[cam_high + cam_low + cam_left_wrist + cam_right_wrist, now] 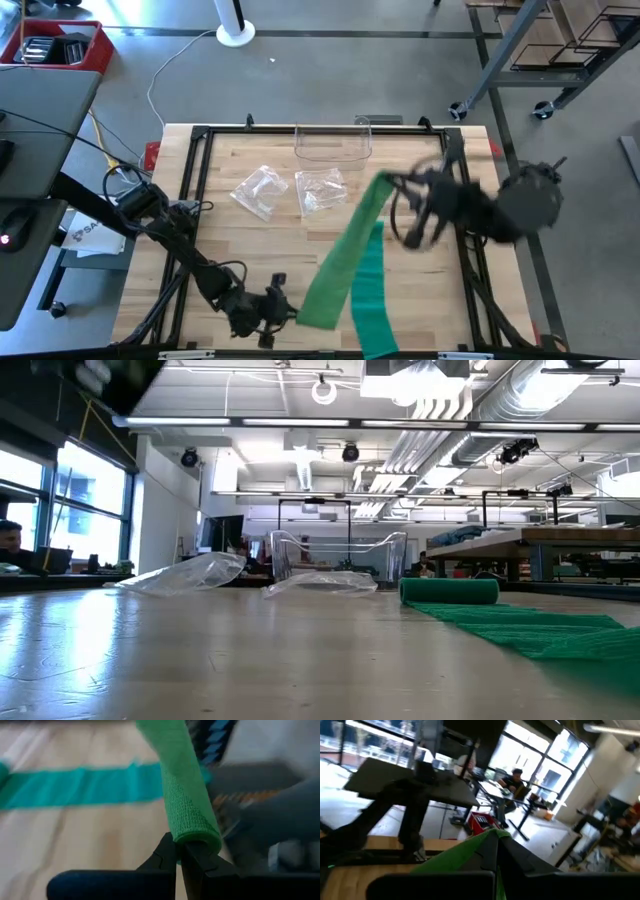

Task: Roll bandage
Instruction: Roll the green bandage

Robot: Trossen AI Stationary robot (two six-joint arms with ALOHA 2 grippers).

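High view showed the green bandage (345, 250) stretched as a band between the two grippers, running from the near edge of the table up toward the far right. The left gripper (283, 310) was clamped on the band's near end; in the left wrist view its fingers (167, 857) were pinched together on the green fabric (187, 805). The right gripper (392, 183) held the far end, jaws closed on it, with the green strip (465, 851) showing at its fingertips in the right wrist view. A second, teal length of bandage (368, 295) lay flat on the wooden table (250, 250) just beside the green band. Farther back lay two clear plastic bags (258, 190) and a clear plastic container (332, 145). Low view showed a rolled green end (449, 591) resting on the tabletop. A person sat at a desk (512, 782) in the room beyond.
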